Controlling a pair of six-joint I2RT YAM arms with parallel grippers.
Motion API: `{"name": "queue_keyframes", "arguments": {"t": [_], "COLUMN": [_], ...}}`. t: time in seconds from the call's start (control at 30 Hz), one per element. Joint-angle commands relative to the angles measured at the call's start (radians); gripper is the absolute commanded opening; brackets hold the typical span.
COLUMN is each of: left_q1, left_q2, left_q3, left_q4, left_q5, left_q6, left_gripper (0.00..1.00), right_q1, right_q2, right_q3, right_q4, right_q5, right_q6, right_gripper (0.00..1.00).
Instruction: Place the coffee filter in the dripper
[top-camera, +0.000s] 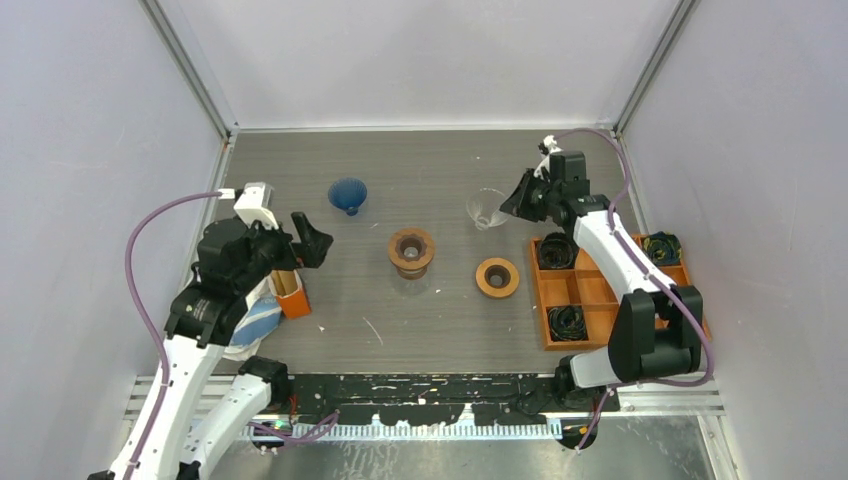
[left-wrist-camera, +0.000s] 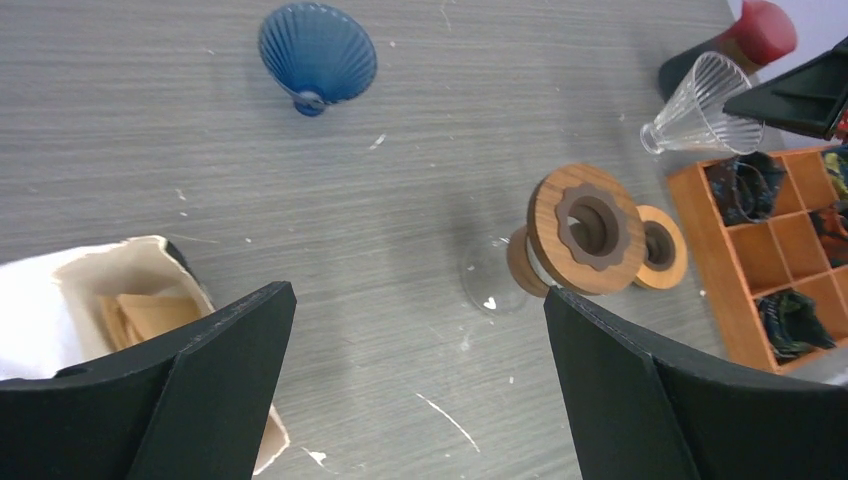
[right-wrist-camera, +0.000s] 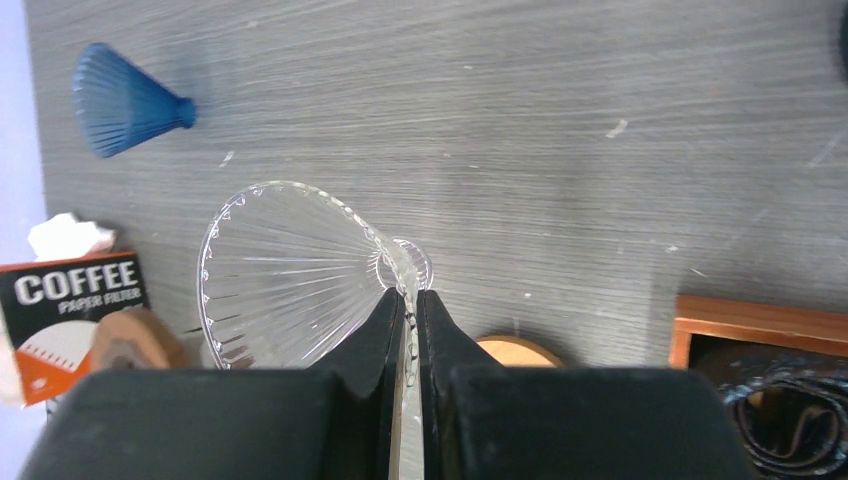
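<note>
**Right gripper (right-wrist-camera: 410, 300) pinches the clear dripper; filters sit untouched behind the left gripper**

The right gripper is clamped tight on the clear dripper (right-wrist-camera: 290, 270), its fingers closed on a thin glass edge at the cone's wide mouth. The cone lies tilted on its side, mouth pointing away to the gripper's left. I cannot tell whether it touches the tabletop (right-wrist-camera: 560, 130) or hangs just above it. The left gripper (left-wrist-camera: 417, 295) is spread wide and holds nothing.

What could go wrong:
- The pinch is on a narrow strip of smooth glass, so the dripper could swivel or slip out if it is swung quickly.
- With the mouth sideways, a filter pushed in would likely fall back out. The cone probably needs to stand upright first, perhaps on the wooden stand (left-wrist-camera: 585, 230) between the two grippers.
- The paper filters (left-wrist-camera: 140, 310) are stacked close in their box (left-wrist-camera: 75, 275). A grab there could take several at once, or crumple the box wall.

The filters lie just beside the left gripper's finger (left-wrist-camera: 220, 390), back toward that arm's own base. They are well apart from the right gripper and the dripper it holds.
</note>
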Motion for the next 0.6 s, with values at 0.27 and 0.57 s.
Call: {"name": "queue_keyframes", "arguments": {"t": [0.27,0.57], "left_q1": [-0.005,-0.007], "left_q2": [0.123,0.216], "left_q3": [0.035,0.056], "left_q4": [0.08,0.126], "left_q5": [0.262,0.359], "left_q6": [-0.258,-0.356], "left_gripper": [0.99,0.97], "right_q1": [0.172,0.336], "right_q2": [-0.139,-0.099], "right_q3": [0.227,0.339], "right_q4": [-0.152,-0.21], "right_q5": [0.0,0.021], "right_q6": [-0.021,-0.02], "right_gripper": [0.01,0.01]}}
